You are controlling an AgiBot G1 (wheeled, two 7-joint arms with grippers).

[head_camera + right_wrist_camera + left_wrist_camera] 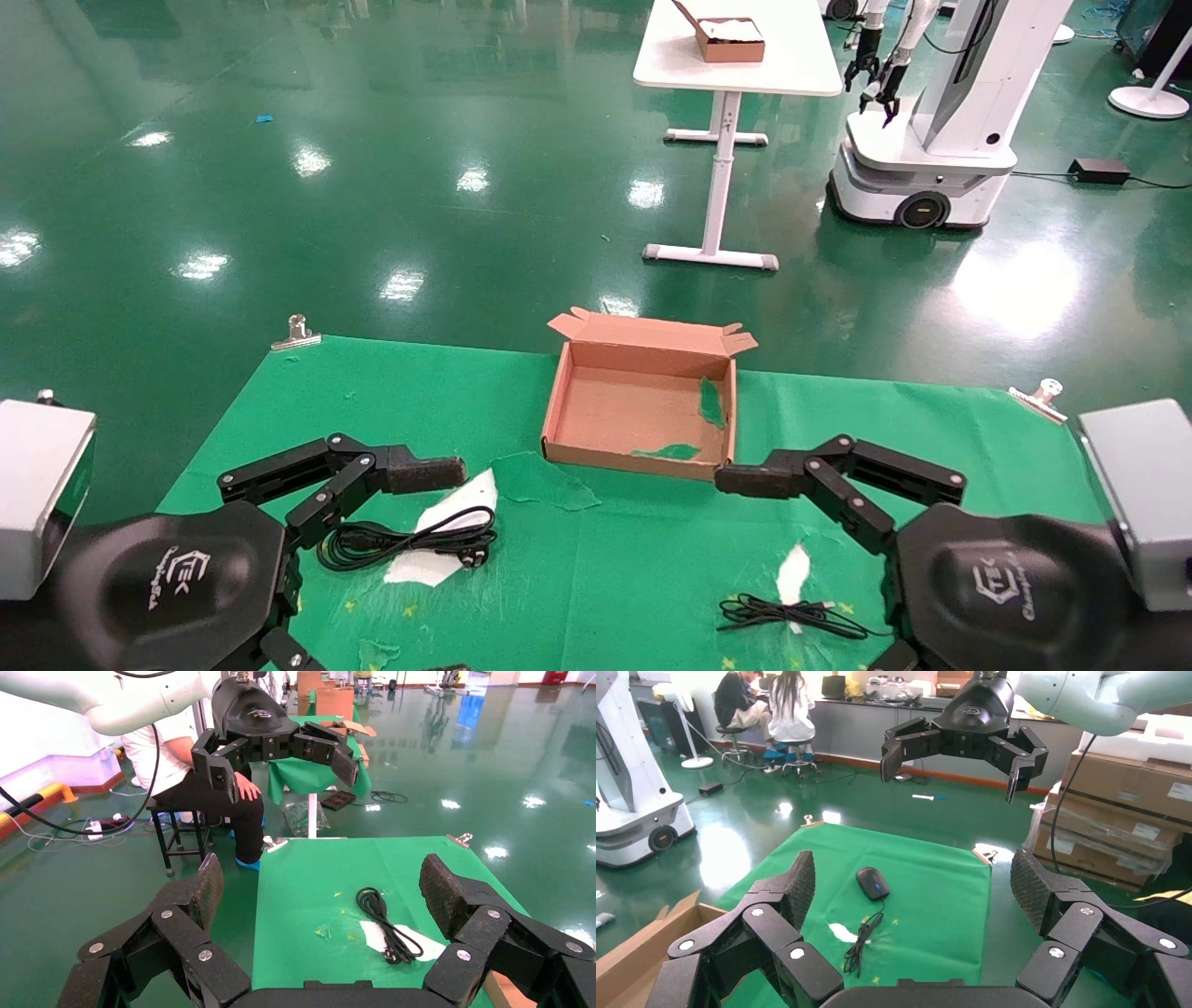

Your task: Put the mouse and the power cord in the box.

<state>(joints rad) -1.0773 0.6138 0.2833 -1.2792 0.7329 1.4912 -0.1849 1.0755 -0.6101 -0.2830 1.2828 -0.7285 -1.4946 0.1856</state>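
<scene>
Green cloth covers the bench (pixel 652 578). At 12 o'clock sits the box (pixel 641 403), empty. Its 7 o'clock holds the cord (pixel 405 540), coiled; the mouse (pixel 872 882) lies toward 5 o'clock, cable bundled. Left end effector (pixel 912 892) and right end effector (pixel 320 892) hover apart, both spread wide, holding nothing.
</scene>
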